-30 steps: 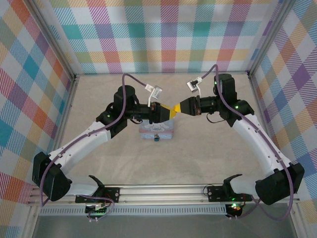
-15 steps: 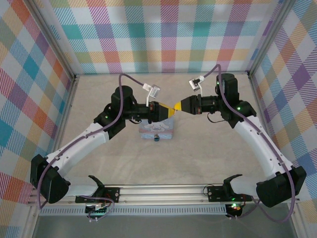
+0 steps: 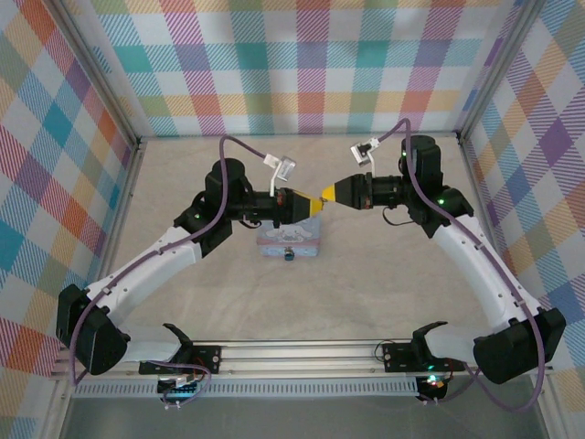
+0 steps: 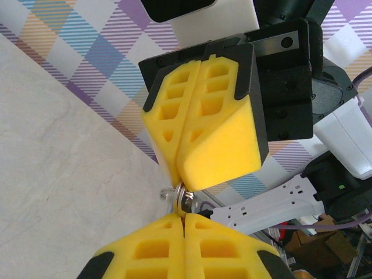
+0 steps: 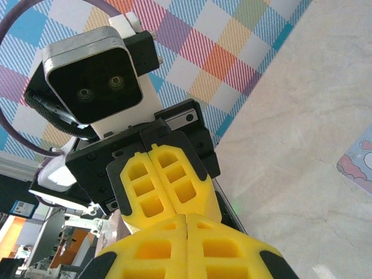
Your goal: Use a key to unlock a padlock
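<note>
Left gripper (image 4: 185, 224) tip-to-tip with right gripper (image 4: 181, 181), key (image 4: 183, 201) between

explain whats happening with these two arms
The two arms meet tip to tip above the tin box. The left claw is shut with a small shiny metal piece, apparently the key, pinched at its tips. The right claw, also shut, presses against it, which looks like a handover. The padlock sits at the box's near edge, with neither claw on it.
</note>
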You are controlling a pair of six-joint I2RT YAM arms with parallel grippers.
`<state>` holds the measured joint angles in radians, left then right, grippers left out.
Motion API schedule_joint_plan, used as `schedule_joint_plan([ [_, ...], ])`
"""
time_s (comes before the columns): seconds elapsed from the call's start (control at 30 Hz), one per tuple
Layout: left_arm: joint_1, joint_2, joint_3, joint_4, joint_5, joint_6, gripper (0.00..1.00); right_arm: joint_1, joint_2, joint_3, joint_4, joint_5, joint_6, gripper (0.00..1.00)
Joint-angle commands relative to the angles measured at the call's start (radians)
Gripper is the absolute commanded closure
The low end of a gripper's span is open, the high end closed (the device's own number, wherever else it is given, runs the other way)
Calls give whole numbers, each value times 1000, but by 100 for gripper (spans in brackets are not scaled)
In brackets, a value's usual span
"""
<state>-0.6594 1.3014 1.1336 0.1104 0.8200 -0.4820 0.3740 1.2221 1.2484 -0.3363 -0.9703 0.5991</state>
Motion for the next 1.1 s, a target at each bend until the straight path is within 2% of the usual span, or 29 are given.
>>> schedule_joint_plan([
  [0.0,-9,5,-3,40,14,5,100,0,-24,-18,21,3,-2,87],
  [0.03,-9,5,-3,40,15,6,100,-1,-28,-20,20,10,1,74],
  [0.1,-9,5,-2,37,13,7,100,-1,-38,-24,13,30,-5,61],
  [0.23,-9,5,4,36,10,8,100,-3,-34,-28,2,27,-11,52],
  [0.37,-9,15,12,31,11,8,100,-2,-30,-31,12,3,-6,57],
  [0.57,-9,25,15,33,8,6,100,8,-19,-21,5,-27,-13,58],
  [0.73,-9,32,21,34,7,2,100,13,1,-4,-32,-23,-37,75],
  [0.9,-9,36,29,22,0,5,100,22,13,10,-58,-20,-65,97],
  [0.93,-9,36,31,21,1,6,99,21,11,11,-64,-9,-70,98],
  [1.03,-9,33,34,0,-17,13,76,20,5,11,-70,22,-79,99],
  [1.07,-9,29,32,-10,-22,19,74,19,4,11,-66,25,-76,99],
])
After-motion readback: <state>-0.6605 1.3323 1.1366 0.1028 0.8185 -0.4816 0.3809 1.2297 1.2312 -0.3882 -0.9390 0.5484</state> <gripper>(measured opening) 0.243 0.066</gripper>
